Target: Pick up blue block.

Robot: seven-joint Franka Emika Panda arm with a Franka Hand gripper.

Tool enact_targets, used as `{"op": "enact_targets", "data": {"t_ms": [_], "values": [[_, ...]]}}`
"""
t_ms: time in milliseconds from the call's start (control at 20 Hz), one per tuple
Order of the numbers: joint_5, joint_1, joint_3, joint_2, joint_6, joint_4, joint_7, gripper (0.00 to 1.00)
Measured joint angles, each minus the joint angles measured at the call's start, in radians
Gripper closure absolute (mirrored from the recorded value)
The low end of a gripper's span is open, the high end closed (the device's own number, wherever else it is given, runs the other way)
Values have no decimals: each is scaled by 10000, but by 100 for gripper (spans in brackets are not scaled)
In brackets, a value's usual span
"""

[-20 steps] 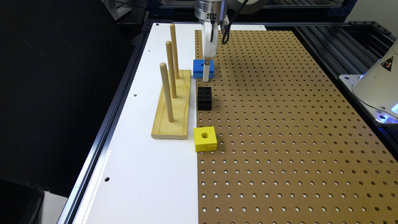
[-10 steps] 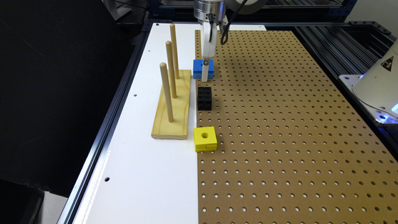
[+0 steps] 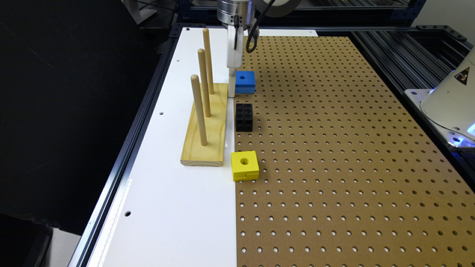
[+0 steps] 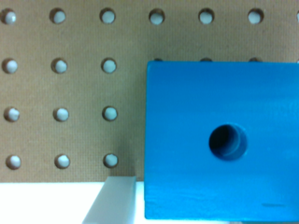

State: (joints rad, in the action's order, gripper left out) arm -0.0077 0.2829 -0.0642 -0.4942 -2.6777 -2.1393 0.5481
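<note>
Hand lowered beside blue block, not yet gripping.

The blue block (image 3: pixel 245 81) rests on the bench (image 3: pixel 334 148) against one finger of the hand (image 3: pixel 232 79), toward the exterior view's right. Opening width cannot be determined; nothing visibly clamped.

The setting is a robotics laboratory test bench. Indicators: a brown perforated pegboard (image 3: pixel 334 148) beside a white tabletop panel (image 3: pixel 178 207), both mounted on a black aluminium-extrusion frame (image 3: pixel 400 55); a robot base (image 3: pixel 451 100) bearing a yellow warning triangle; and a black backdrop (image 3: pixel 66 92) screening the bench on the exterior view's left.
</note>
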Motion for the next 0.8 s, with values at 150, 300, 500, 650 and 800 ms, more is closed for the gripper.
{"op": "enact_targets", "data": {"t_ms": [150,300,500,650,800], "values": [[0,4,0,16,12,-23,0,0],[0,14,2,36,65,-30,-1,100],[0,14,3,36,65,-30,-1,100],[0,16,2,37,69,-30,-1,100],[0,16,2,37,69,-30,-1,100]]}}
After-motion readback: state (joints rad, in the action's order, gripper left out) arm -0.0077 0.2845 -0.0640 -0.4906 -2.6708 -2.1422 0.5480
